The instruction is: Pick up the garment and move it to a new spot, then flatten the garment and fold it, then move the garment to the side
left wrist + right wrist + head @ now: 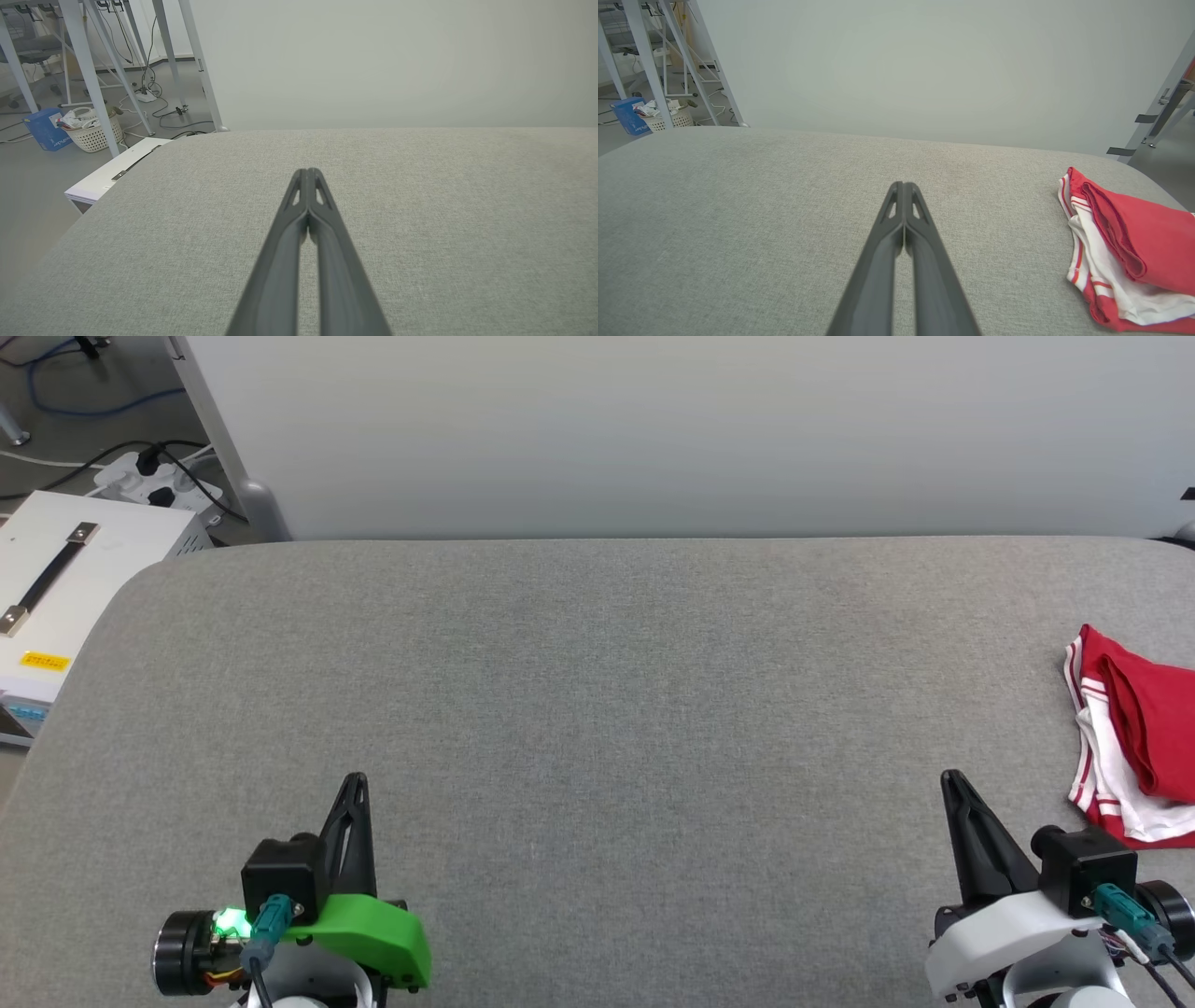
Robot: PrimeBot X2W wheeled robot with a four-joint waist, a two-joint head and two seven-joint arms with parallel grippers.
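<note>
The folded red, white-trimmed fabric garment (1144, 737) is lying at the grey fabric tabletop's (597, 709) right edge. The left gripper (356, 781) and right gripper (950, 778) are resting fingers-together, empty.

Bright, even light; soft shadows, sharp

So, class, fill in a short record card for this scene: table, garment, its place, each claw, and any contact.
table: grey fabric-covered top
garment: red with white and striped trim, bunched in layers, not spread flat
place: table's right side, cut off by the head view's edge
left claw: shut, empty, over the near left
right claw: shut, empty, over the near right, beside the garment
contact: neither claw touches the garment
</note>
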